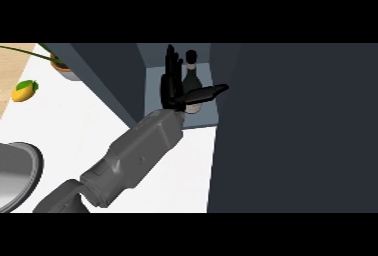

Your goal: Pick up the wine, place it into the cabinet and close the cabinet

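White counter [74,125] is crossed by one forearm; its hand [174,87], fingers straight, is seen beside the wine bottle [193,75] inside the cabinet [207,120], thumb across it.

One wine bottle [192,75]. One cabinet [295,125]. One lemon [24,91]. One potted plant [61,65]. One metal bowl [15,172]. One hand [176,85] showing, on one grey forearm [133,155].

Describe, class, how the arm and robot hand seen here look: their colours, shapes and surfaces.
One arm shows: a boxy, mid-grey forearm with bevelled edges, small fasteners and a rounded grey elbow segment. It ends in a glossy black robot hand with slim fingers and a thicker thumb. No cables or markings visible.
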You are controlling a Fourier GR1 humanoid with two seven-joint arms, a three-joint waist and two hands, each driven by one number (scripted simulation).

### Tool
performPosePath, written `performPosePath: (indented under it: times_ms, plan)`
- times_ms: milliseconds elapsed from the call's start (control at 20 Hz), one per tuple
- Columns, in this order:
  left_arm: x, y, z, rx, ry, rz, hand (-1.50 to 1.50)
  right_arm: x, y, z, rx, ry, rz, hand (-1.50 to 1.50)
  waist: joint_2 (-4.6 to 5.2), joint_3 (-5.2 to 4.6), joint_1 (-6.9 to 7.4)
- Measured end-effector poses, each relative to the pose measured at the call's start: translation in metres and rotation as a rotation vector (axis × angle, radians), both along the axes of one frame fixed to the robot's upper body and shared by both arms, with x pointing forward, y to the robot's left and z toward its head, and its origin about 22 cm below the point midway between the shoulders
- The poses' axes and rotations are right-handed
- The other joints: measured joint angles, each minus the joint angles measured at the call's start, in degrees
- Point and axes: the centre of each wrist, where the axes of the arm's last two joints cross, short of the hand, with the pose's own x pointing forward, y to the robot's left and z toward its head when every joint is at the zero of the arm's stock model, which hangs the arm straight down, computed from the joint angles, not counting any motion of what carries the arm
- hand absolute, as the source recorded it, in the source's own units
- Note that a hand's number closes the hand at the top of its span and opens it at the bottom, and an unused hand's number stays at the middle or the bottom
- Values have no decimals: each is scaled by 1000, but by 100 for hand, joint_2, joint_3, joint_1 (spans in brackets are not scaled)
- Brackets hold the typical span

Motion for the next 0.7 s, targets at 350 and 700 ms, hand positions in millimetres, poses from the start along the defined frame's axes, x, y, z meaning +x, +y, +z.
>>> performPosePath:
  times_ms: [350,700]
  plan:
    - [-10,-9,-2,-51,-24,-33,-150,0,0,0,-5,16,4,-150,-24,1,92]
    - [-23,-16,-10,-69,-42,-92,-150,-3,-3,2,-3,25,-16,-150,-57,2,208]
